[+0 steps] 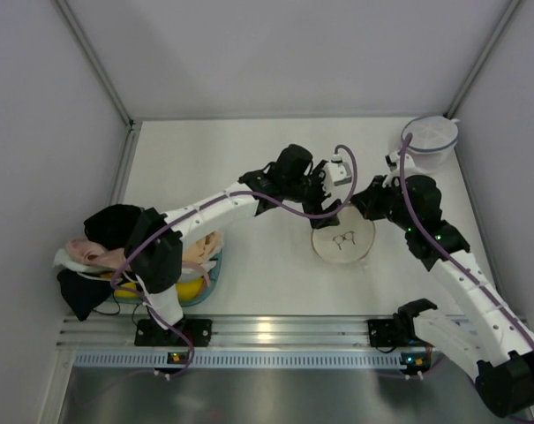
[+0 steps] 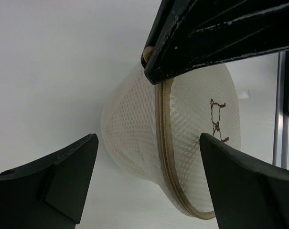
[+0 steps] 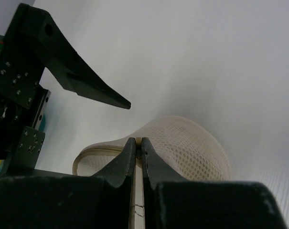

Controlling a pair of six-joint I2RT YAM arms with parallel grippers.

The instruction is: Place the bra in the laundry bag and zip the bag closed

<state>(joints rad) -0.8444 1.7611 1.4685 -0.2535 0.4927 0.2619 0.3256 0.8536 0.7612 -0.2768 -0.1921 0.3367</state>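
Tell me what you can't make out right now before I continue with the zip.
- Zip pull: seen nowhere; in both wrist views the right pincer covers the laundry bag rim where it clamps.
- Bag contents: mesh hides them in every view.
- Yellow item in the garment pile: top view, mostly under the left arm; identity unclear.

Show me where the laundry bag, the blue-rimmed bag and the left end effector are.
laundry bag (image 1: pixel 342 240): top view, middle of its lid.
blue-rimmed bag (image 1: pixel 431 141): top view, its mesh top.
left end effector (image 2: pixel 148 139): left wrist view, midway between open fingertips.
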